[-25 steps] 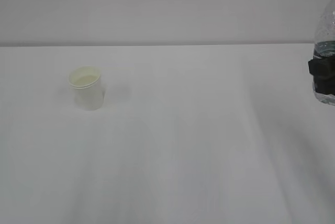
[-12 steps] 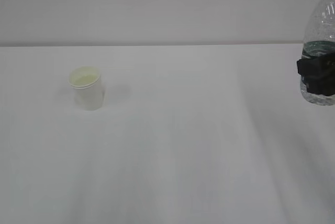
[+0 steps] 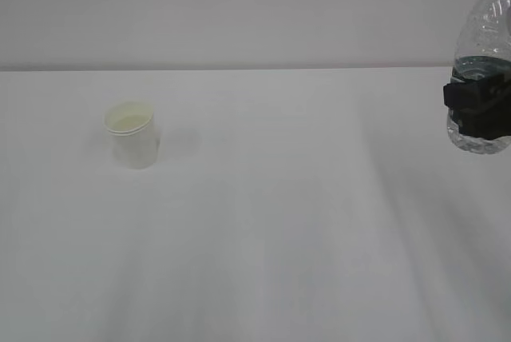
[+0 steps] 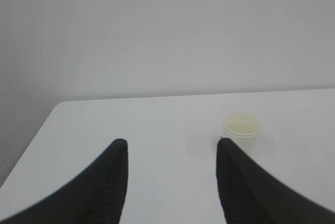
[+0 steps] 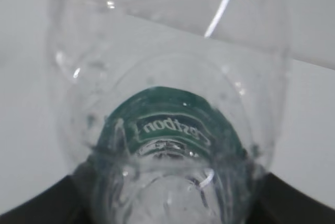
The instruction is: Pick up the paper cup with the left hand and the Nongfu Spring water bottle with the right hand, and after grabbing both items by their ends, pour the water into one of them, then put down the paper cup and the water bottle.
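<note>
The white paper cup stands upright on the white table at the left. In the left wrist view the paper cup sits just beyond and to the right of my right fingertip. My left gripper is open with only bare table between its fingers, and the exterior view does not show it. At the right edge my right gripper is shut on the lower body of the clear water bottle, which hangs upright above the table. The bottle fills the right wrist view, green label showing, with the right gripper round it.
A plain pale wall rises behind the table's far edge. The table's left corner and edge show in the left wrist view. Nothing stands between the cup and the bottle.
My right gripper has carried the bottle leftward into view and slightly upward. The cup has not moved.
</note>
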